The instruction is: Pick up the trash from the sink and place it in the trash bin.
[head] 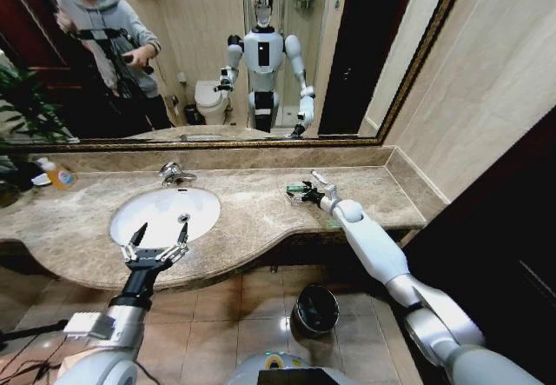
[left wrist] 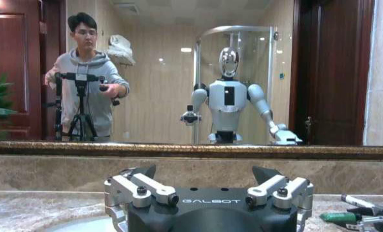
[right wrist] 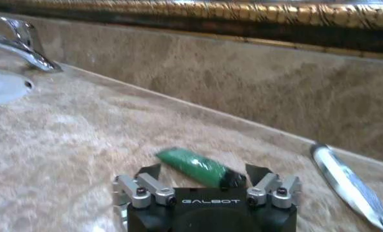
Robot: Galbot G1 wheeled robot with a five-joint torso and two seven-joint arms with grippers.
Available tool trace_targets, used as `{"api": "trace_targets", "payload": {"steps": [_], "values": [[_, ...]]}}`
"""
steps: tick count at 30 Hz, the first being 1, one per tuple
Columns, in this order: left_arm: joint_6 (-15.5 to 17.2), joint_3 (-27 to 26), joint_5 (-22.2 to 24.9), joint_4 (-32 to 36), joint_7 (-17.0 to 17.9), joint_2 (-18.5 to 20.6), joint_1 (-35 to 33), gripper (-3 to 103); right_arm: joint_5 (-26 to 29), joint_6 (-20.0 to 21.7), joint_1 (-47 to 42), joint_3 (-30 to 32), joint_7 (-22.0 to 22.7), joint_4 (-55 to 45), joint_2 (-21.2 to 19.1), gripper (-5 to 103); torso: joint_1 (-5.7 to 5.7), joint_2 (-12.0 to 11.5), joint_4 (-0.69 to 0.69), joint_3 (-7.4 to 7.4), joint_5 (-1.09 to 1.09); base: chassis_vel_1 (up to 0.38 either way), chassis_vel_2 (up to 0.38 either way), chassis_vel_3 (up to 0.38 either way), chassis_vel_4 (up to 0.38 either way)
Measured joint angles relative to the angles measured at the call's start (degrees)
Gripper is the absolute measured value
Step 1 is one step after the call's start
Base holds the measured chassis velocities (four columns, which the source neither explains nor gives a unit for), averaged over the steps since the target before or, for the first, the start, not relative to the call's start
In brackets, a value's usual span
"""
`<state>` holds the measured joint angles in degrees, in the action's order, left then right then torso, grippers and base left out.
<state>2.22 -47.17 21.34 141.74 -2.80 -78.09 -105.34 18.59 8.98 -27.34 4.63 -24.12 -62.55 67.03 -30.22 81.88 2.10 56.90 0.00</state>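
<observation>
Right gripper [right wrist: 204, 180]: we see it low over the right part of the counter [head: 252, 207], near the back edge, fingers spread apart on either side of the dark cap end of the green tube, not closed on it.
Green tube [right wrist: 194, 166]: it lies flat on the marble, its cap end between the right gripper's fingers, its green body pointing away towards the tap.
White sachet [right wrist: 349, 184]: thin and long, it lies on the counter just beside the tube, nearer the back wall, apart from the gripper.
Left gripper [head: 157, 242]: we see it over the front rim of the sink, fingers spread wide and holding nothing.
Sink [head: 165, 214]: a white oval basin in the left half of the counter, chrome tap [head: 173, 174] at its back edge.
Soap bottle [head: 56, 173]: orange-yellow, at the counter's far left back corner.
Trash bin [head: 315, 308]: round and black, on the tiled floor below the counter's front edge, between the two arms.
</observation>
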Motion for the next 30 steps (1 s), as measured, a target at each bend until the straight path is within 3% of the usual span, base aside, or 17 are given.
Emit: {"api": "trace_targets", "payload": {"steps": [4, 9, 16, 20, 30], "values": [[0.0, 0.0, 0.0, 0.0, 0.0, 0.01, 0.0, 100, 0.12, 0.23, -0.48, 0.54, 0.35, -0.2, -0.41, 69, 0.0, 0.0, 0.01, 0.0, 0.0, 0.0, 0.0, 0.0, 0.0], [0.0, 0.0, 0.0, 0.0, 0.0, 0.0, 0.0, 100, 0.19, 0.09, -0.81, 1.02, 0.36, -0.31, -0.8, 58, 0.0, 0.0, 0.01, 0.0, 0.0, 0.0, 0.0, 0.0, 0.0], [0.0, 0.0, 0.0, 0.0, 0.0, 0.01, 0.0, 100, 1.11, 0.07, -1.58, 1.73, 0.58, -1.72, -1.51, 25, 0.0, 0.0, 0.0, 0.0, 0.0, 0.0, 0.0, 0.0, 0.0], [0.0, 0.0, 0.0, 0.0, 0.0, 0.0, 0.0, 100, 1.87, 0.0, -1.97, 2.01, 0.57, -2.45, -1.77, 20, 0.0, 0.0, 0.0, 0.0, 0.0, 0.0, 0.0, 0.0, 0.0], [0.0, 0.0, 0.0, 0.0, 0.0, 0.0, 0.0, 100, 2.62, -0.03, -2.76, 3.04, 0.54, -4.4, -2.19, 20, 0.0, 0.0, 0.01, 0.0, 0.0, 0.0, 0.0, 0.0, 0.0]]}}
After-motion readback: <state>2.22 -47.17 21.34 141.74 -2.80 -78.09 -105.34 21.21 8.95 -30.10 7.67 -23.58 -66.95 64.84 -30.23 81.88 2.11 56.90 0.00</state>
